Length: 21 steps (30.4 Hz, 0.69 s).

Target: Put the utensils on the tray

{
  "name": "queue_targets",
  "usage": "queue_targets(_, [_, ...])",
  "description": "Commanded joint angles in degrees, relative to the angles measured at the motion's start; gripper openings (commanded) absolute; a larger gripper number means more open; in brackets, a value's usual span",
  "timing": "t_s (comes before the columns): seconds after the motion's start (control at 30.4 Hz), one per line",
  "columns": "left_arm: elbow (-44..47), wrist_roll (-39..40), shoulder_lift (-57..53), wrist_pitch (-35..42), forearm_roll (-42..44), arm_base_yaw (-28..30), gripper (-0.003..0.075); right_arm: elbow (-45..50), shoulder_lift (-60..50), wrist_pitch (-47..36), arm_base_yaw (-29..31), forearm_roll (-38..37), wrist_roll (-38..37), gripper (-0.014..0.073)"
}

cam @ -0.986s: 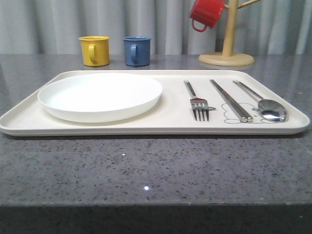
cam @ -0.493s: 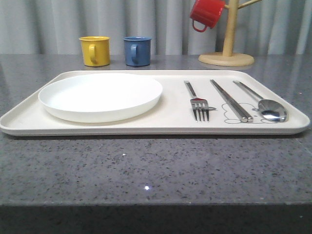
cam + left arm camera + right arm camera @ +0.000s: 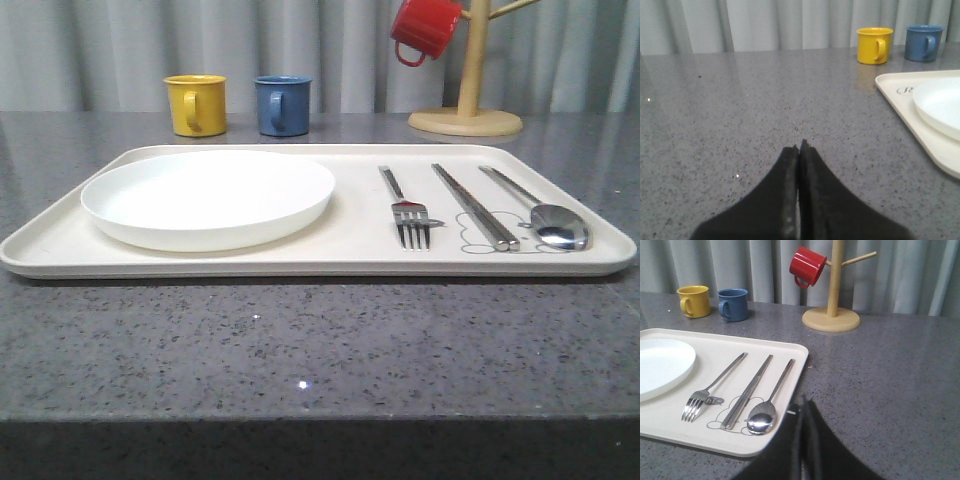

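1. Starting at the left, the left tool (image 3: pixel 799 150) sits low over the bare grey surface (image 3: pixel 740 125). Its two black fingers are pressed together and hold nothing.
2. Just past it on that side is the cream tray (image 3: pixel 350 225), with a round white plate (image 3: pixel 208 197) on its left half.
3. Next come the shiny utensils, all lying flat on the right half of the tray. First is the fork (image 3: pixel 404 208), then the chopsticks (image 3: pixel 475 206), then the spoon (image 3: pixel 540 212).
4. All three lie side by side, close but not touching. Their long handles point away toward the far mugs, and their eating ends point to the near edge.
5. Last is the right tool (image 3: pixel 804 405). Its fingers are pressed together too, with nothing in them. It waits just off the right rim of the tray, beside the spoon.
6. The right arm is the nearer one to the utensils, which lie to its left. I think the job looks done, since every utensil is already on the tray.
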<state>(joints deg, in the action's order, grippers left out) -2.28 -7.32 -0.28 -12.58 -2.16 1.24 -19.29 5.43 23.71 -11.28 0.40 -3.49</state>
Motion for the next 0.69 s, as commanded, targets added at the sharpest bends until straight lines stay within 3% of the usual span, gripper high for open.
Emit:
queue_targets(0.0, [2.2, 0.63, -1.32, 8.69, -0.1, 0.14, -0.0018, -1.37, 0.71, -4.78, 0.15, -0.72, 0.5, -0.0067])
queue_targets(0.66, [2.5, 0.63, -1.32, 7.37, -0.1, 0.14, -0.0018, -1.37, 0.71, -4.72, 0.15, -0.72, 0.5, -0.0067])
